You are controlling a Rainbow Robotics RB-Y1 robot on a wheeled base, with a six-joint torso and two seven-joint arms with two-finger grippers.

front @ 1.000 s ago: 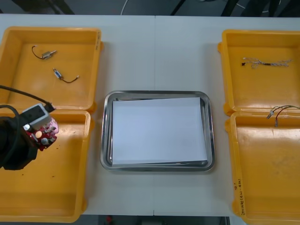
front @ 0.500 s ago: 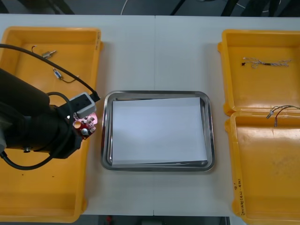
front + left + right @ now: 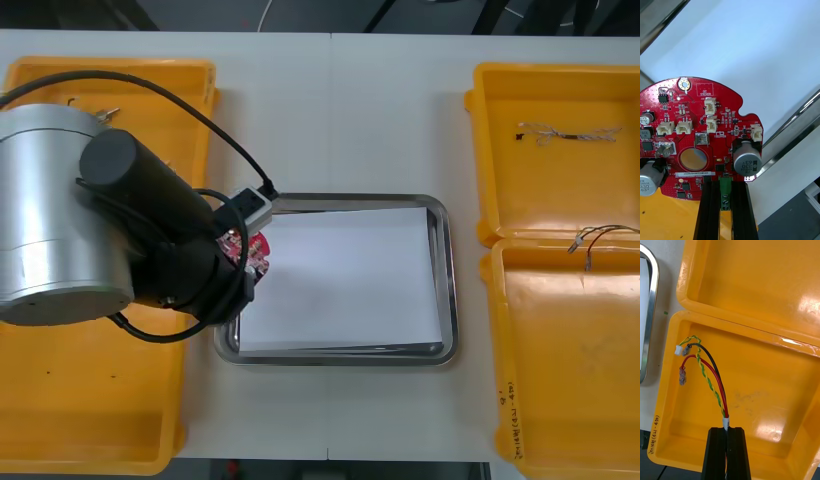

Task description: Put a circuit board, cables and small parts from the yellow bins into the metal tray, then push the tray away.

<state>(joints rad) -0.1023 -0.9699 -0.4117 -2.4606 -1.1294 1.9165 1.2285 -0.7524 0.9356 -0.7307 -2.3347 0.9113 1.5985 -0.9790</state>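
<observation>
My left gripper is shut on the edge of a round red circuit board, gripping it at a green connector. In the front view the board hangs over the left edge of the metal tray, whose inside is white. My right gripper is shut on a cable of red, black and yellow-green wires. It fans out from the fingertips above the near right yellow bin. The front view shows that cable at the seam of the two right bins.
The large silver left arm covers much of both left yellow bins. A small metal part peeks out in the far left bin. A pale twisted cable lies in the far right bin.
My left arm has swung right from over the near left bin, carrying the circuit board to the tray's left edge. The right side is unchanged.
</observation>
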